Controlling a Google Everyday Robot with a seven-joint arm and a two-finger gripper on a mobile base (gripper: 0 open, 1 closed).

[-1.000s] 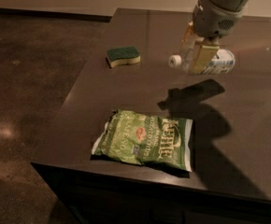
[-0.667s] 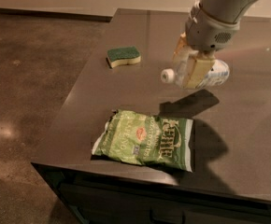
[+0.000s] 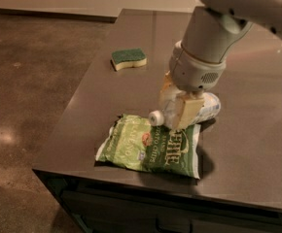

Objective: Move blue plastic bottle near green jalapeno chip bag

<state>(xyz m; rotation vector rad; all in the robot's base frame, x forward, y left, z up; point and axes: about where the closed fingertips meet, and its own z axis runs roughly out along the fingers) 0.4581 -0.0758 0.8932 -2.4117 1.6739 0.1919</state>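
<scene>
The blue plastic bottle lies sideways in my gripper, white cap pointing left. The gripper is shut on the bottle and holds it low over the table, at the top edge of the green jalapeno chip bag. The cap is over the bag's upper edge. The bag lies flat near the table's front edge, with white lettering and a small red emblem. My arm comes down from the upper right and hides the bottle's middle.
A green-and-yellow sponge lies at the back left of the dark table. The table's left edge and front edge are close to the bag. Brown floor lies to the left.
My gripper has carried the bottle forward and down, from the middle of the table to the bag's top edge.
</scene>
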